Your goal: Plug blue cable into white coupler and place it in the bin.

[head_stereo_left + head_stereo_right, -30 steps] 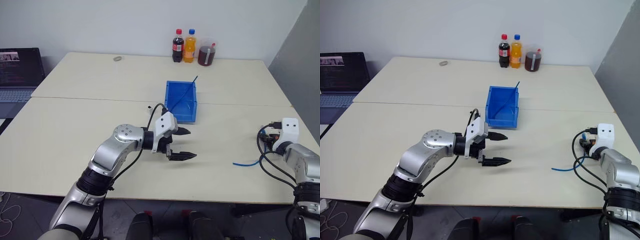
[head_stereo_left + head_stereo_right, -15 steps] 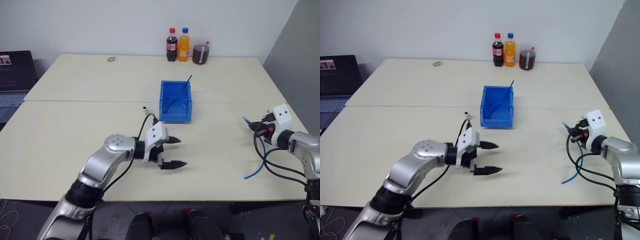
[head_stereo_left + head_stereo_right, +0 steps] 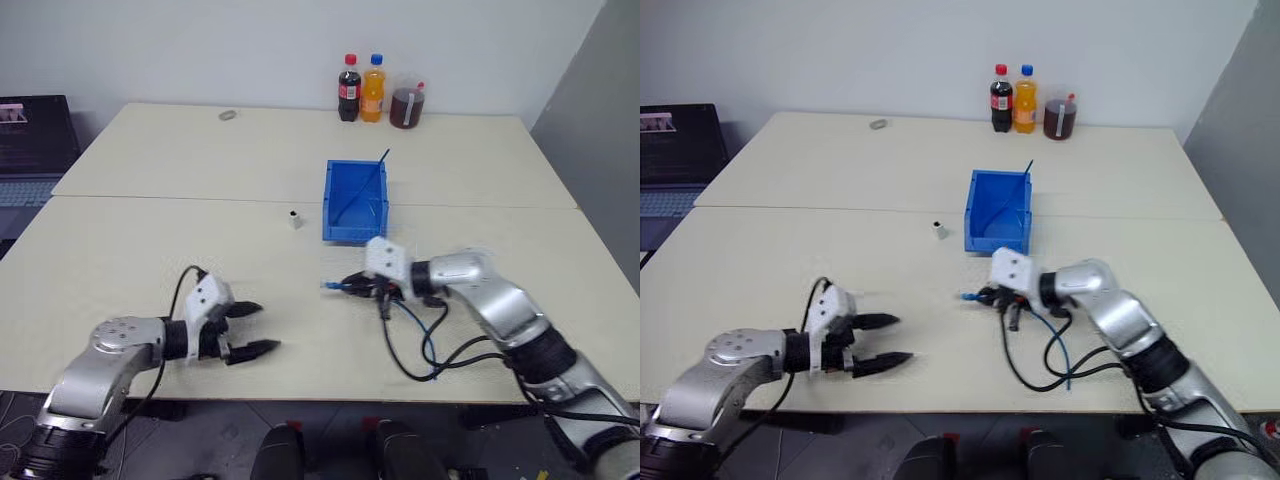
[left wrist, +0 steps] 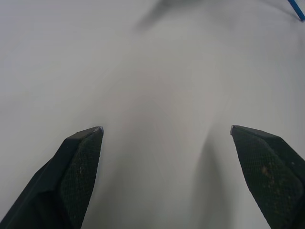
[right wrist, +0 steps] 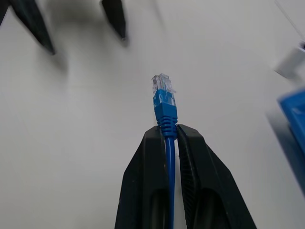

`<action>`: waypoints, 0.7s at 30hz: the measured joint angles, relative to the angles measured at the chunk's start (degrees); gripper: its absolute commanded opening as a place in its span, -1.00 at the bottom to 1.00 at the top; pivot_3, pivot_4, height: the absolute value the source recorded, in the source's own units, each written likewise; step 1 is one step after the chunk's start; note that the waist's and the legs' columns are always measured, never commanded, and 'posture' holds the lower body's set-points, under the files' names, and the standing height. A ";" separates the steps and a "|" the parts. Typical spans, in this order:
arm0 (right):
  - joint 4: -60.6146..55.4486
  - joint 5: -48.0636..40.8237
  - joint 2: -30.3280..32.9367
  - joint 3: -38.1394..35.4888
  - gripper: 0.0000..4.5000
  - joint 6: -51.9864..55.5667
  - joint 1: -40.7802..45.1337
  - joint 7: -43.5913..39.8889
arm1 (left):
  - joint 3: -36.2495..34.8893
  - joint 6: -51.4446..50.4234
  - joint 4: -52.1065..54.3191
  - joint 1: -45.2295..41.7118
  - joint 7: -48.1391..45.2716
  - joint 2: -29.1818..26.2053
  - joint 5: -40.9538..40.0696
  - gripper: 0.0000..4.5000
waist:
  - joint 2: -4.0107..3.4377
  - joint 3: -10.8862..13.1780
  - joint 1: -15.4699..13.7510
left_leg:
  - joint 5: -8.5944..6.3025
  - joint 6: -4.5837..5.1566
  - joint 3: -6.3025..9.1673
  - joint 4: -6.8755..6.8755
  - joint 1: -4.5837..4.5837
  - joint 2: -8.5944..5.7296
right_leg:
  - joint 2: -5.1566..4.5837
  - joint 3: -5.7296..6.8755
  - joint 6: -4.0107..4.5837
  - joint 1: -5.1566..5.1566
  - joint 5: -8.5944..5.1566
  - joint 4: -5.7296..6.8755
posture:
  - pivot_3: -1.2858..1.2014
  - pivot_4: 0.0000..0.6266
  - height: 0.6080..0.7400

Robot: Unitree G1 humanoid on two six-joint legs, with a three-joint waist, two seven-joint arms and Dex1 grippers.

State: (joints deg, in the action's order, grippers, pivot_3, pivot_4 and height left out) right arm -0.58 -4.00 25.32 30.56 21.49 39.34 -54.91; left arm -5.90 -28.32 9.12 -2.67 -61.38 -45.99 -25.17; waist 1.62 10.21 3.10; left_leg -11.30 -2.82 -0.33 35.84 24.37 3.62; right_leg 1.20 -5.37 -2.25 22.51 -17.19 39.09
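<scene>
Two grippers w/ black two-finger jaws work over a pale, matte tabletop [image 3: 150, 230] made of two slabs joined at a seam. Right gripper [image 5: 167, 128], fingers pressed together, pinches the blue cable [image 5: 170, 167] just behind its ribbed blue boot; the clear, boxy plug sticks out past the fingertips, above the table. In the head views this gripper [image 3: 345, 283] sits mid-table, just in front of the bin [image 3: 353, 205], pointing toward robot's left; rest of the cable trails back beside looping black leads. Left gripper [image 3: 252, 329] hangs spread wide, nothing between its fingers, near the table's front edge, well apart from the right one. One bin: bright blue, rectangular, open-topped plastic, w/ a thin dark blue wire [image 3: 365, 180] leaning across it. One white coupler [image 3: 295, 219]: tiny block standing just to the bin's left. Three drink containers [image 3: 377, 92] at the far edge: dark bottle, orange bottle, cup of dark liquid. One laptop [image 3: 35, 140] far left. Right wrist view alone shows plug detail; left wrist view shows textured finger pads [image 4: 78, 167] over bare table.
</scene>
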 measured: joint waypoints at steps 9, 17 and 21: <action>16.34 8.50 -10.64 5.63 -0.19 -11.03 3.89 1.38 | -1.66 0.82 -1.30 1.22 -0.32 -0.29 -0.24 1.00 | 0.02 -0.01 -0.41 | 0.00 -0.01 0.03 0.00 0.18 0.00 | -0.01 0.09 0.32 0.16 0.16 0.04 | 0.03 -0.52 1.00; 6.67 2.96 -7.16 1.87 0.38 -0.69 0.10 -5.36 | -0.18 2.77 -7.00 -2.72 -0.44 0.32 1.29 1.00 | 0.03 -0.01 -1.11 | 0.00 -0.01 0.08 0.04 0.19 -0.01 | 0.01 0.15 0.33 0.19 0.15 0.17 | 0.03 -0.52 1.00; -3.74 -2.10 -2.81 -2.47 0.38 8.50 -2.79 -7.42 | 2.92 4.28 -10.43 -7.37 0.02 2.57 3.73 1.00 | 0.03 -0.02 -1.42 | 0.00 -0.01 0.09 0.11 0.21 -0.03 | 0.01 0.16 0.33 0.19 0.15 0.24 | 0.03 -0.52 1.00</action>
State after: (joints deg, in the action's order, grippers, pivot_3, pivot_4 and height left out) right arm -4.32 -6.10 22.50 28.09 29.99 36.55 -62.33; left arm -2.98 -24.04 -1.30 -10.05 -61.36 -43.42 -21.44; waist 1.66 10.19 1.68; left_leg -11.30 -2.83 -0.25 35.95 24.58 3.60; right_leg 1.22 -5.21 -1.93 22.70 -17.04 39.32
